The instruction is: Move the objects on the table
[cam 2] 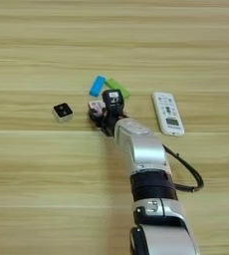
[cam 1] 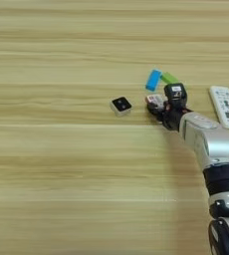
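Your right jaws (cam 2: pixel 100 110) sit out over the middle of the wooden bench (cam 1: pixel 52 174), with the silver forearm (cam 2: pixel 139 147) running back toward the bottom right. At their tip you can see the red-edged white packet (cam 1: pixel 155 100), lying right at the black fingers and partly covered by them. Whether the jaws are pinching it, merely touching it, or spread around it, you cannot tell from these views.

The small white cube with the black top (cam 1: pixel 121 105) rests flat on the bench just to the left of the jaws, apart from them and from the packet, with bare wood between.

Just beyond the jaws lie a blue block (cam 1: pixel 153 79) and a green block (cam 1: pixel 169 78), their far ends meeting in a shallow V. To the right of the arm, well clear of it, a white remote control (cam 2: pixel 168 113) lies lengthwise on the bench.
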